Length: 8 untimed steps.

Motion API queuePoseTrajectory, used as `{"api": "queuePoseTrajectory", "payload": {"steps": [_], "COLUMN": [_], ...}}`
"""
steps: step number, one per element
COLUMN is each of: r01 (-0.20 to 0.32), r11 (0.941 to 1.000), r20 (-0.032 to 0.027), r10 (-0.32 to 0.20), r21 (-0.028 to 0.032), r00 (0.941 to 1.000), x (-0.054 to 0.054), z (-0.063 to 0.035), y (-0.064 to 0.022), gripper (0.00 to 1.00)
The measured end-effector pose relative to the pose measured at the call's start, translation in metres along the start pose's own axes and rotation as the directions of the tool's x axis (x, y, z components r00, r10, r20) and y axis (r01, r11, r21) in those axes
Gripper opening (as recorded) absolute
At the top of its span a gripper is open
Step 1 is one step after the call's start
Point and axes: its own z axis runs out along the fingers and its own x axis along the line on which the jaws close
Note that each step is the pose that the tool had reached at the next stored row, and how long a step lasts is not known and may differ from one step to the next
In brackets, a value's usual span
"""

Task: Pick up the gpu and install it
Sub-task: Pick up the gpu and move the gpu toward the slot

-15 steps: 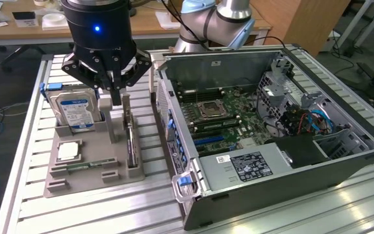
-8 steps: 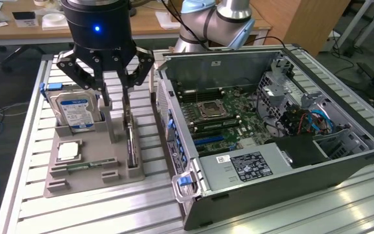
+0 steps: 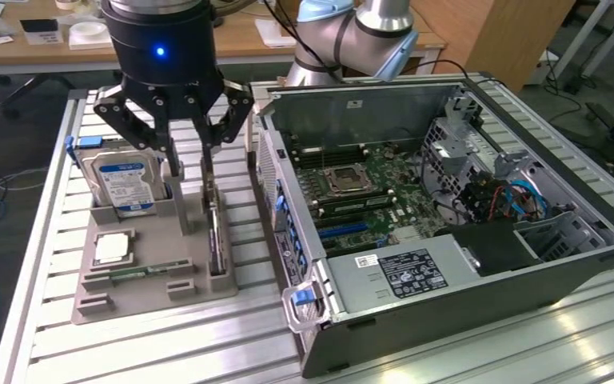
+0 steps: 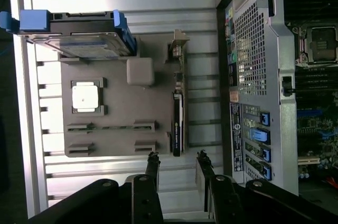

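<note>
The gpu (image 3: 214,236) stands on edge in the slot along the right side of the grey holder tray (image 3: 153,292). From the wrist camera it appears edge-on as a thin dark card (image 4: 178,123) with its silver bracket (image 4: 179,44) at the far end. My gripper (image 3: 192,164) hangs just above the card's upper end, open, with nothing between its fingers. In the wrist view the gripper (image 4: 177,161) has its two fingertips apart, and the card's edge lines up with the gap between them.
On the tray (image 4: 121,113) are a hard drive in a blue carrier (image 3: 125,184), a square processor (image 3: 113,248) and a narrow memory stick (image 3: 141,272). The open computer case (image 3: 446,200) lies close on the exterior view's right, its rear panel (image 4: 253,76) beside the tray.
</note>
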Motion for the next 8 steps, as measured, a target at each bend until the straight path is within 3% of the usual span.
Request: {"api": "queuePoseTrajectory", "payload": {"steps": [8], "r01": [0.000], "r11": [1.0000], "r20": [0.0000], "r10": [0.000], "r21": [0.0000], "r00": [1.0000], "x": [0.000], "z": [0.0145], "y": [-0.0007], "gripper": [0.42]}}
